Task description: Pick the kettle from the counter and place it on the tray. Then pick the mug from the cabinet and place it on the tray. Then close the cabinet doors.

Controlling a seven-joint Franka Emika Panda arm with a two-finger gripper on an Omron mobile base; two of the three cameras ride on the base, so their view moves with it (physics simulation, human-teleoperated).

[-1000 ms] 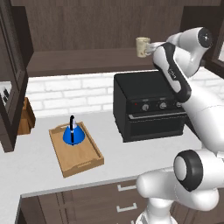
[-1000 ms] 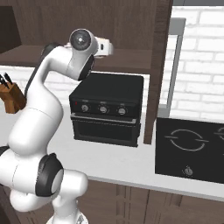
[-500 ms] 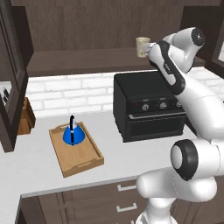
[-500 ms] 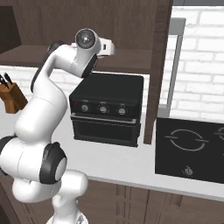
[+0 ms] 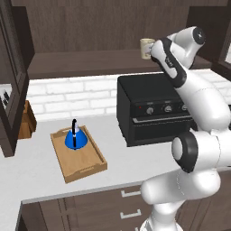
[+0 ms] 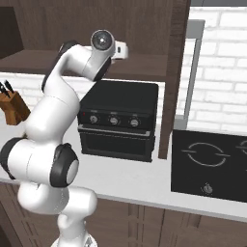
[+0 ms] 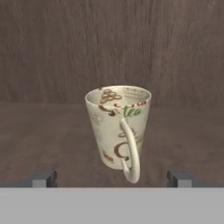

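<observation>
The gripper (image 7: pixel 112 178) was spread wide, its two dark fingertips (image 7: pixel 43 178) standing either side of the mug (image 7: pixel 119 127) without touching it; the mug stood upright on the cabinet (image 5: pixel 90 27) shelf, well back from the front edge, its loop handle turned toward the hand. The kettle (image 5: pixel 74 138) sat upright at the far end of the tray (image 5: pixel 88 168) (close to the rim there), and the tray lay on the counter (image 5: pixel 40 173) between the knife block (image 5: pixel 27 119) and the black oven (image 5: pixel 149 108).
</observation>
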